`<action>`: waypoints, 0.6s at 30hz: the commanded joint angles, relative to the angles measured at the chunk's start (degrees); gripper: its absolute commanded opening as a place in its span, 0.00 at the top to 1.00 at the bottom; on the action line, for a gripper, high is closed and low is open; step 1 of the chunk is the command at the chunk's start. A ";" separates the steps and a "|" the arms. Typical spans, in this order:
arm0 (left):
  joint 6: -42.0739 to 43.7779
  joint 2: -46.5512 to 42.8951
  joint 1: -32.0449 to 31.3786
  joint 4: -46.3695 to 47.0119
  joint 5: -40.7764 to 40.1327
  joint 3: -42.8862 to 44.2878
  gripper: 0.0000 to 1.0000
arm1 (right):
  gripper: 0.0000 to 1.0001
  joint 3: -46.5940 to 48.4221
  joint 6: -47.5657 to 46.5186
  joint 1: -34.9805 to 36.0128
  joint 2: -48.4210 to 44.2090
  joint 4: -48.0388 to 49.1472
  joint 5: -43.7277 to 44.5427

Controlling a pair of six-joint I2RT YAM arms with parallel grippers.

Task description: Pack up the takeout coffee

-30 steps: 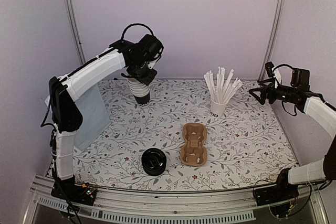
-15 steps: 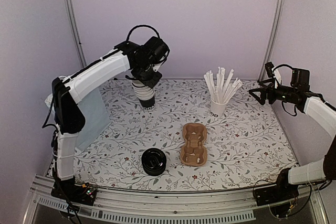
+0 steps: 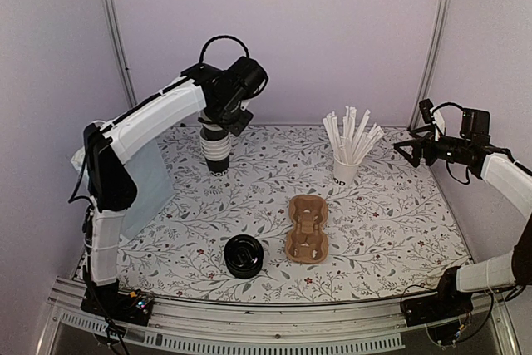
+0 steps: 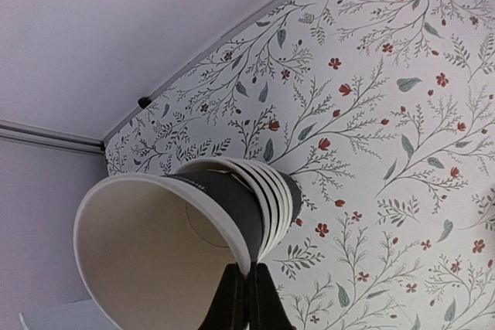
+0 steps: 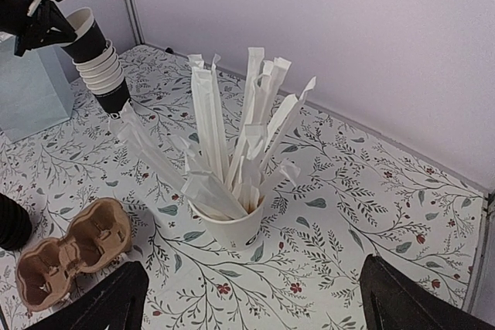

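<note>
The takeout coffee cup (image 4: 166, 256), black with a whitish rim and inside, is the top cup of a nested stack (image 3: 216, 149) at the back left. It sticks out of the other cups, and no lid is on it. My left gripper (image 4: 247, 268) is shut on its rim, one finger inside and one outside. The stack (image 5: 104, 75) is about upright, and I cannot tell whether its foot touches the table. Round black lids (image 3: 243, 255) are piled at the front. My right gripper (image 5: 251, 299) hovers open at the far right, near the straw cup, holding nothing.
A brown pulp cup carrier (image 3: 307, 228) lies in the middle. A white cup of paper-wrapped straws (image 3: 345, 168) stands at the back right. A pale blue paper bag (image 3: 145, 184) stands at the left edge. The back and side walls close in the table.
My left gripper has carried the cup stack first a little right, then back left. The right arm has not moved.
</note>
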 commanded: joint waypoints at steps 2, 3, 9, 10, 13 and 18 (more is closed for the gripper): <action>-0.83 -1.27 -1.28 -0.30 -1.07 1.14 1.00 | 0.01 0.34 -0.63 -0.28 0.18 -0.11 -1.15; -0.83 -1.52 -1.37 -0.54 -1.40 1.28 1.00 | 0.01 0.34 -0.63 -0.31 0.18 -0.09 -1.17; -0.78 -3.12 -2.52 -3.33 -5.28 3.21 1.00 | 0.01 0.43 -0.62 -0.14 0.44 -0.20 -1.17; -0.78 -3.48 -2.79 -3.91 -6.79 3.55 1.00 | 0.01 0.41 -0.62 -0.13 0.40 -0.19 -1.11; -1.72 -5.66 -3.40 -4.63 -10.04 2.98 1.00 | 0.01 0.40 -0.63 -0.04 0.27 -0.17 -0.96; -4.62 -9.72 -4.78 -7.24 -12.93 3.05 1.00 | 0.01 0.47 -0.49 -0.05 0.16 -0.24 -0.95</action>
